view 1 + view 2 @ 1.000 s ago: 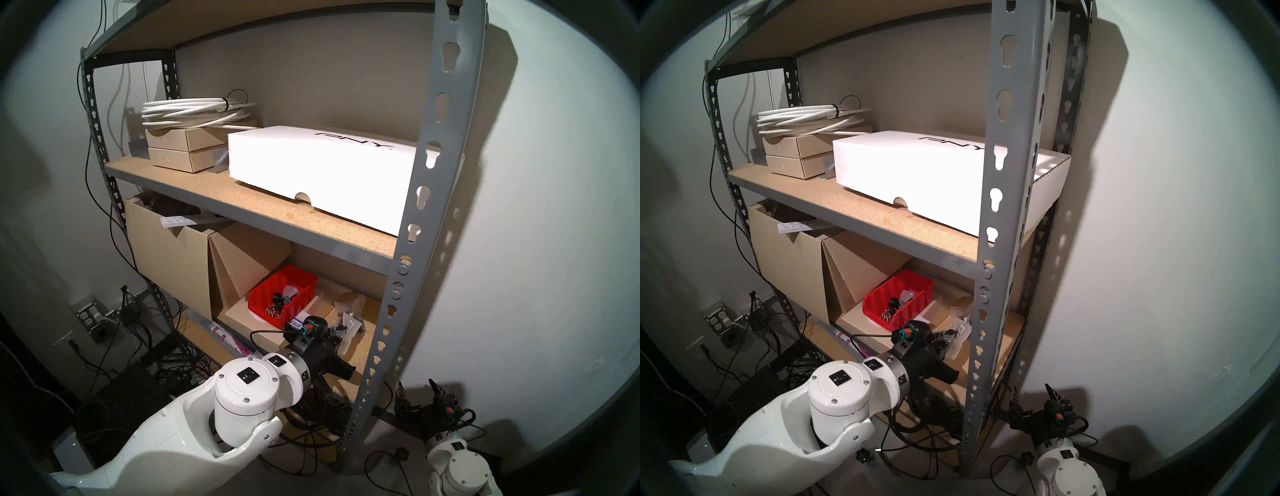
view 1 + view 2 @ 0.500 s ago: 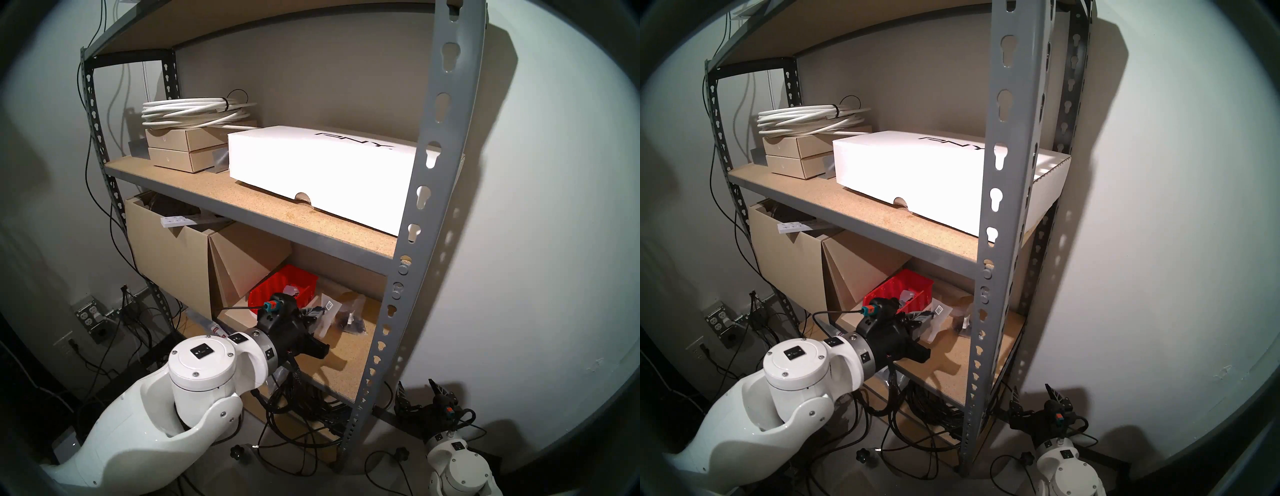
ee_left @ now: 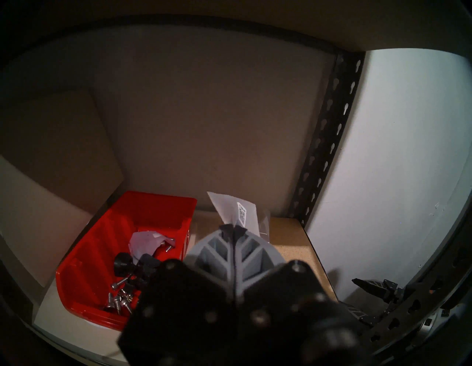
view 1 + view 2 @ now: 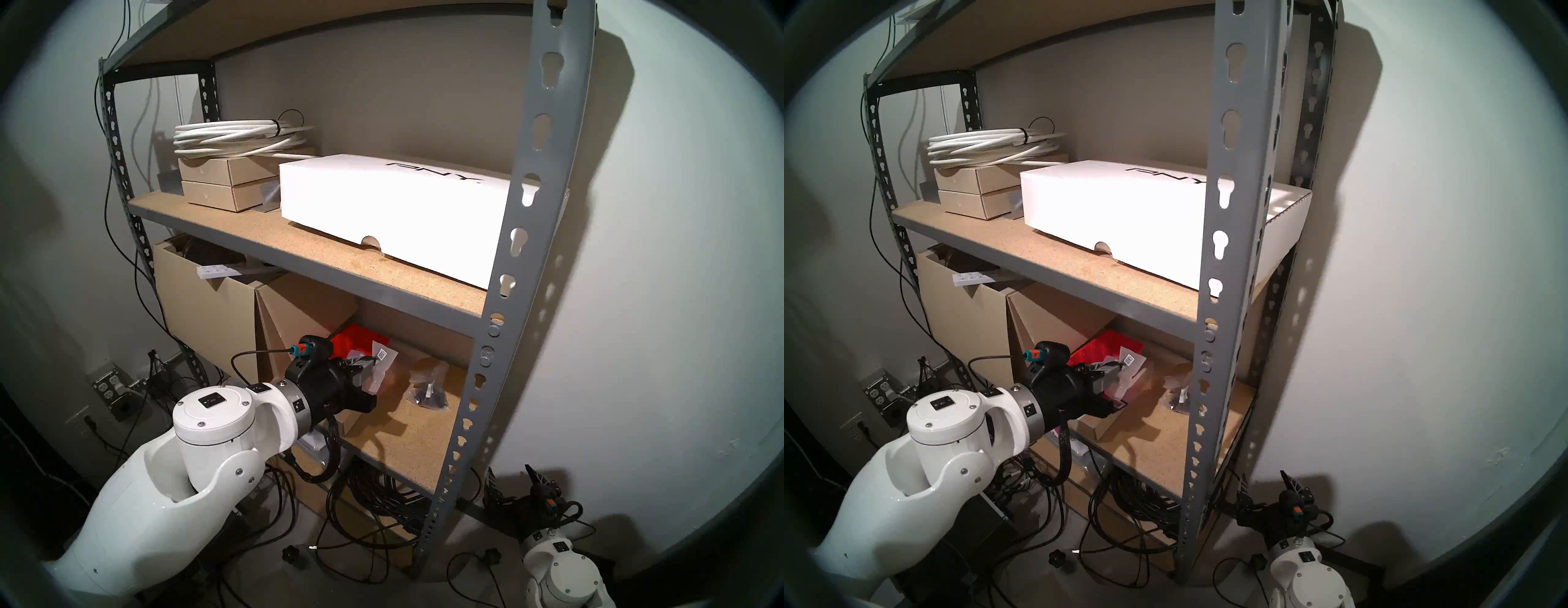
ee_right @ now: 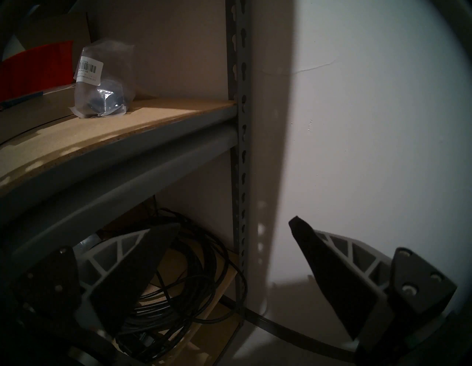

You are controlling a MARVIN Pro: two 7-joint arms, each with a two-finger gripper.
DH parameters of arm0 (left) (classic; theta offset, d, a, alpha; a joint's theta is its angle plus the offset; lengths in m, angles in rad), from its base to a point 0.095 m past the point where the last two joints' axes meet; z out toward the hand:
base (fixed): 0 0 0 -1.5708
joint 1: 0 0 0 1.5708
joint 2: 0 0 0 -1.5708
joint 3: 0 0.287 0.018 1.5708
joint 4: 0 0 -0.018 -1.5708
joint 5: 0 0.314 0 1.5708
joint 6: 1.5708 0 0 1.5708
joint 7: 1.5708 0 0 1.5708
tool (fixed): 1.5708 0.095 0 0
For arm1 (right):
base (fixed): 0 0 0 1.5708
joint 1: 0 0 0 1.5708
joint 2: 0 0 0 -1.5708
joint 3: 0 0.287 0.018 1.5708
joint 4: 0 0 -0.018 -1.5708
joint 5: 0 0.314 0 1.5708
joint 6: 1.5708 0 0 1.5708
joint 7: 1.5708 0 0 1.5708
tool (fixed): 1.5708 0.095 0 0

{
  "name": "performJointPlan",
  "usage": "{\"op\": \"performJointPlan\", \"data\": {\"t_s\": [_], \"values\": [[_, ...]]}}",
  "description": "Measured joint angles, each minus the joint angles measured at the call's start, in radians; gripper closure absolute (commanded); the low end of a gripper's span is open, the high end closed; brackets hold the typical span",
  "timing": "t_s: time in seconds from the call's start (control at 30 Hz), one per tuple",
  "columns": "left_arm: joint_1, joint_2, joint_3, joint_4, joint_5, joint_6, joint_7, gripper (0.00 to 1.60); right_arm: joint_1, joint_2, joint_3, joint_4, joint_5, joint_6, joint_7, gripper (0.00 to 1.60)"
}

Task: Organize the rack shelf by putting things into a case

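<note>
Clear packet (image 3: 235, 212) with a white label is pinched between the closed fingers of the left gripper (image 3: 233, 228), held just right of the red bin (image 3: 122, 255). Screws and a black knob lie inside that bin. Farther right, a clear bag of black parts (image 4: 428, 388) rests on the rack shelf (image 4: 407, 429). Right gripper (image 5: 229, 225) hangs wide apart beside the rack, holding nothing.

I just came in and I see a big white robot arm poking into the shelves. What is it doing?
It is tidying. The left gripper is pinched shut on a flat clear packet with a white label, holding it up beside the red bin, not yet over it. The bin already holds screws and a black knob. A clear bag of black parts waits on the rack shelf. The right gripper hangs open, low beside the rack.
</note>
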Motion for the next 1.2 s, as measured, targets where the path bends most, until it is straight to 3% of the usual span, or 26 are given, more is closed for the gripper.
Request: {"op": "performJointPlan", "data": {"t_s": [0.83,1.2], "values": [[-0.094,-0.022,-0.061,0.164,-0.08,0.031,-0.038,1.6,0.0,0.0,0.0,0.0,0.0,0.0,0.0,0.0],[-0.137,-0.03,-0.059,0.231,-0.098,0.036,-0.06,1.6,0.0,0.0,0.0,0.0,0.0,0.0,0.0,0.0]]}}
